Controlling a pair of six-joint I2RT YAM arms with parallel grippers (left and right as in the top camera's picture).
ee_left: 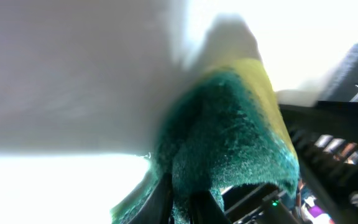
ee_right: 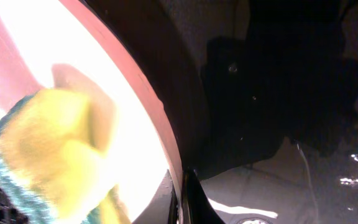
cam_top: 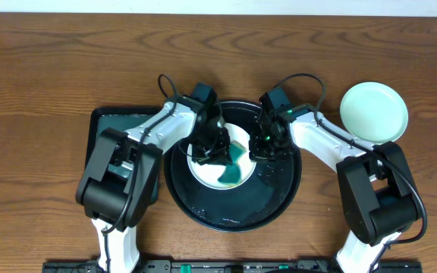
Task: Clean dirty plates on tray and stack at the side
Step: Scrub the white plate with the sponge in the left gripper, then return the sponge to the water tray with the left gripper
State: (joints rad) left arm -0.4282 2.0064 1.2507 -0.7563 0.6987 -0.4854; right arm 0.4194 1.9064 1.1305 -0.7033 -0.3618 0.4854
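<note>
White arms [cam_top: 152, 123], black joints [cam_top: 116, 171], black cables [cam_top: 307, 76]

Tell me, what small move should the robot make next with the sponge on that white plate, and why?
Probably sweep the yellow-and-green sponge, held by the left gripper, across the round white plate. The right gripper appears to pinch that plate's rim over the large round black tray, steadying it.

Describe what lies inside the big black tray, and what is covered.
A white plate lies in the black tray. The left gripper, holding a sponge, and right gripper cover the plate's upper part.
</note>
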